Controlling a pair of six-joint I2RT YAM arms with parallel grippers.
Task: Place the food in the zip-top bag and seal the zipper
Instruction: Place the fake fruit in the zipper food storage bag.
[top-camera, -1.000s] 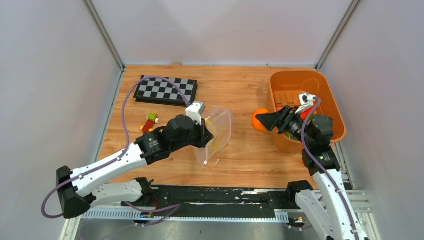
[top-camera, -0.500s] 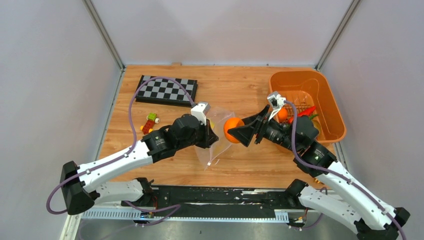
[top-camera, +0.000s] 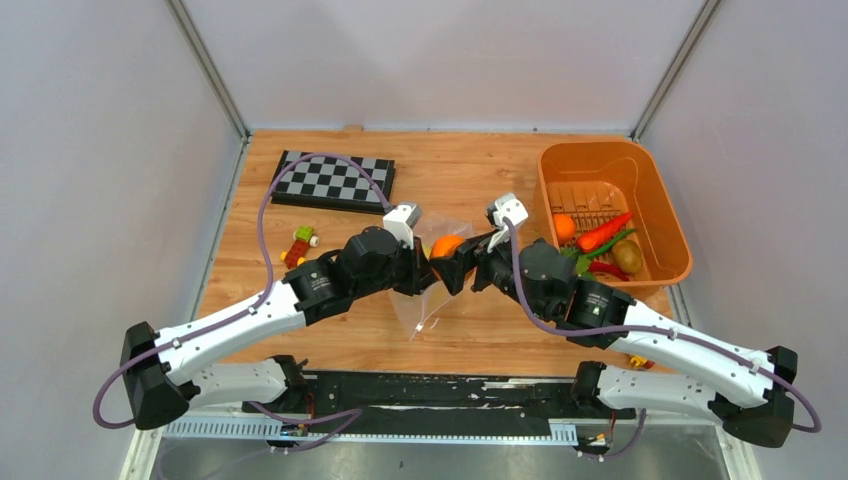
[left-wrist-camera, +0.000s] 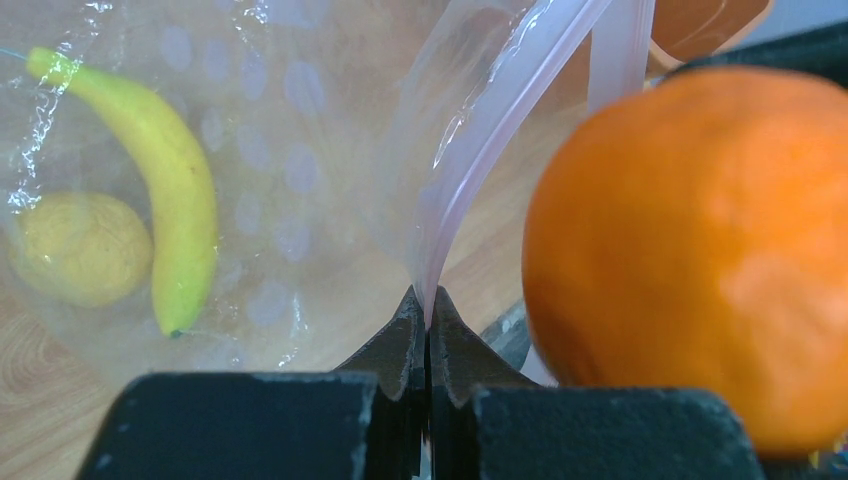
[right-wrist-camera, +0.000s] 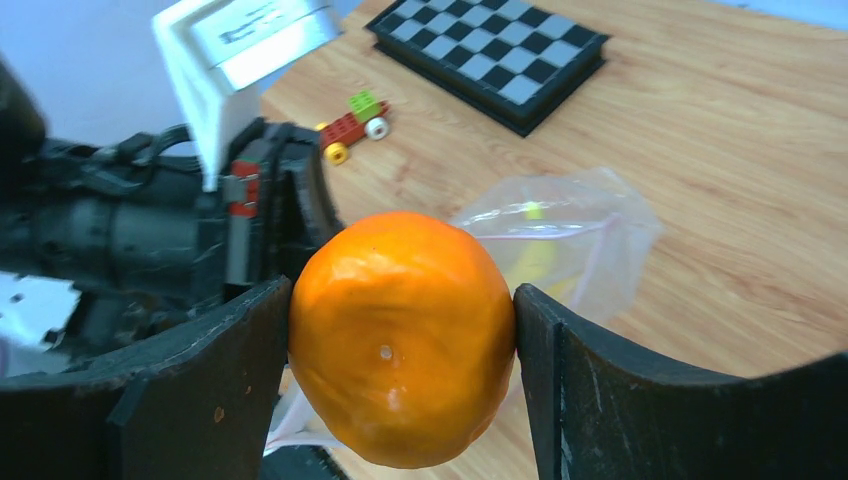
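Pinching the bag (left-wrist-camera: 290, 150) by its pink zipper (left-wrist-camera: 500, 110), the left gripper (left-wrist-camera: 427, 310) has its jaws pressed together on thin plastic. A banana (left-wrist-camera: 175, 200) and a yellow fruit (left-wrist-camera: 80, 250) lie inside. Just right of it, the right gripper (right-wrist-camera: 400, 340) clamps an orange (right-wrist-camera: 400, 300) at the mouth. The opening looks narrow, so a release off-line could send the orange rolling or tug the plastic free.

Bright orange ball (right-wrist-camera: 400, 335), clear bag (left-wrist-camera: 270, 130) with pale round dots, pink zipper strip (left-wrist-camera: 468, 160), yellow banana (left-wrist-camera: 175, 210), orange basket (top-camera: 592, 158) at the right edge, black-and-white chequered board (top-camera: 335, 180), light wood-grain worktop (top-camera: 470, 170).
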